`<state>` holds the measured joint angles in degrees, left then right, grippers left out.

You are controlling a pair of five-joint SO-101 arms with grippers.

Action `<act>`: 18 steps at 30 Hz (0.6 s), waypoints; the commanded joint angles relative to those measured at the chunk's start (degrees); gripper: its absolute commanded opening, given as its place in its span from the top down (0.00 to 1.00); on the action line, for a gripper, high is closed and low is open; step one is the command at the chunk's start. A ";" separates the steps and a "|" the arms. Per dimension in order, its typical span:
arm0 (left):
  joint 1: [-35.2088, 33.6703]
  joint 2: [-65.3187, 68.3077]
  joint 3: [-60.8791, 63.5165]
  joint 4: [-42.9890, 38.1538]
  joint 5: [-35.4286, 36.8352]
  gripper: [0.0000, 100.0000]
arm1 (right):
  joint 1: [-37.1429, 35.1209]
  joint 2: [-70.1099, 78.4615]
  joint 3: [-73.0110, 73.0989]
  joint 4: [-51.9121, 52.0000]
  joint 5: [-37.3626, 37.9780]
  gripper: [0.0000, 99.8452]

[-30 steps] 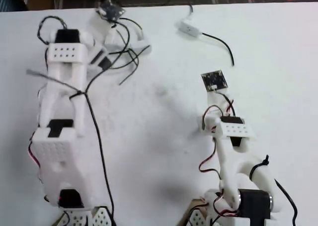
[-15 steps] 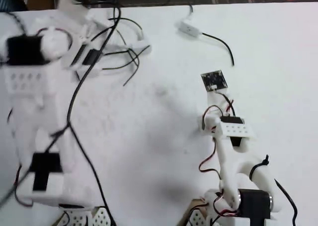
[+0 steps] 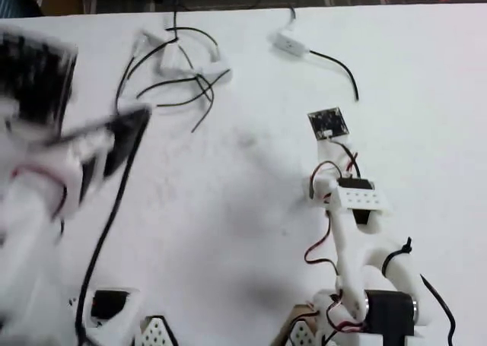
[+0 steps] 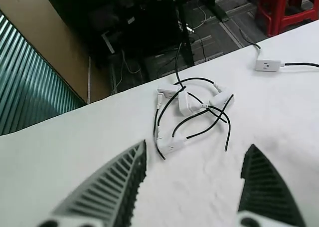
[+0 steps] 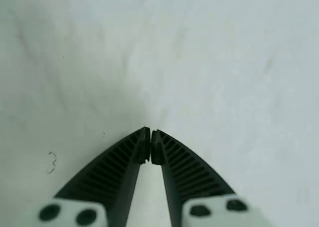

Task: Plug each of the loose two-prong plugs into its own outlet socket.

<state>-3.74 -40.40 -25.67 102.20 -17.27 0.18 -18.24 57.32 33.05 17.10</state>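
A tangle of black cords with white plugs and sockets lies at the table's far left, and also appears as the tangle in the left wrist view. A lone white socket on a black cord rests at the far middle, the same socket lying beyond the tangle. My left gripper is open and empty, raised well above the table on the near side of the tangle. The left arm is a blur at the left. My right gripper is shut on nothing, pointing down at bare table.
The right arm sits folded at the near right, with its red and black wires beside it. The table's far edge drops to a floor with black table legs and a red stool.
The left arm has pulled up and back from the tangle toward the near left, leaving the cords on the table. The right arm has not moved.
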 commanded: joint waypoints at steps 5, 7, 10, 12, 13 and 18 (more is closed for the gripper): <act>0.75 -25.54 22.15 -6.51 0.44 0.70 | -0.31 -14.81 -6.59 -0.48 -0.18 0.98; 0.84 -32.22 27.87 -8.97 0.53 0.70 | -0.31 -19.38 -8.53 -0.48 -0.18 0.98; 0.84 -41.89 37.27 -12.48 0.53 0.70 | -0.40 -26.77 -10.81 -0.57 -0.18 0.98; 0.84 -47.87 43.16 -13.98 0.53 0.70 | -0.48 -31.87 -11.96 -0.66 -0.18 0.98; 0.84 -50.86 45.80 -14.68 0.53 0.70 | -0.84 -34.51 -12.48 -0.66 -0.18 0.98; 0.75 -63.87 55.91 -16.70 0.53 0.70 | -4.97 -48.31 -12.48 0.31 -0.18 0.98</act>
<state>-3.47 -98.59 26.02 86.99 -17.27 -1.58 -55.87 47.47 33.05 17.10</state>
